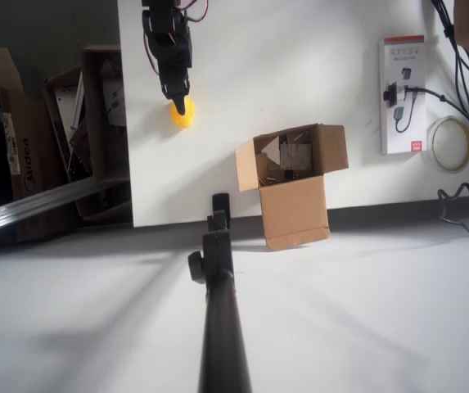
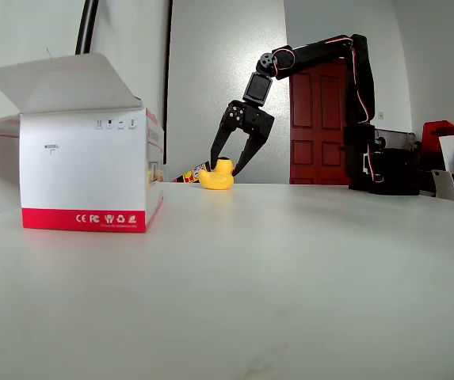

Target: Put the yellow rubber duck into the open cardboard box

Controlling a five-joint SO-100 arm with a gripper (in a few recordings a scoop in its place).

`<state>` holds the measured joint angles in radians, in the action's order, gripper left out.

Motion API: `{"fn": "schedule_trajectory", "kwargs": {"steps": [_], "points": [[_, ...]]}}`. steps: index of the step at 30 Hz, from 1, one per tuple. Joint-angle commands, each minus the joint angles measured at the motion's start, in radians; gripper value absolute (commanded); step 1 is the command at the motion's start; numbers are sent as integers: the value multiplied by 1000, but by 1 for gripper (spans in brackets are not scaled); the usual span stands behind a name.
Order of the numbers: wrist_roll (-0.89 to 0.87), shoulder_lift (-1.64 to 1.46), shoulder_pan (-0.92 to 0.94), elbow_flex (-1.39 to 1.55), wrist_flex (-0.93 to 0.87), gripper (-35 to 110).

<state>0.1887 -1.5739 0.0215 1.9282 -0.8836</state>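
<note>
Overhead view, left to right. Brown cartons [image 1: 62,139] are sitting off the worktop's left edge, partly in shadow, their contents hard to make out; a grey rail [image 1: 38,209] is crossing them and running out of frame. On the white worktop [image 1: 299,65], the black arm [image 1: 167,37] is reaching down from the top edge, its base cut off. The pincer [image 1: 182,105] is hanging over the yellow rubber duck [image 1: 182,115]; the arm is covering the duck's upper part, so beak and eye are not showing here. Right of the duck and nearer the front edge, well apart from it, the open cardboard box [image 1: 291,176] is standing with its flaps spread, one flap hanging past the worktop's edge; the dim items inside are not identifiable. A black pole [image 1: 220,311] is rising from the bottom of frame just left of the box. Further right, a flat white package with a red stripe [image 1: 403,94] is lying beside a tape ring [image 1: 450,144] and black cables [image 1: 463,49].

Fixed view, left to right. The open cardboard box is blocking the near left. Beyond it the duck [image 2: 217,176] is resting on the worktop [image 2: 290,277], with the pincer [image 2: 222,166] around it, one fingertip [image 2: 213,162] on each side of it; contact cannot be judged.
</note>
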Motion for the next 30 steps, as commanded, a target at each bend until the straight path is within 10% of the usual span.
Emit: {"fn": "schedule_trajectory", "kwargs": {"steps": [1, 30], "points": [[11, -35, -3, -43, -3, 10], [83, -245, -322, -479, -410, 10]]}}
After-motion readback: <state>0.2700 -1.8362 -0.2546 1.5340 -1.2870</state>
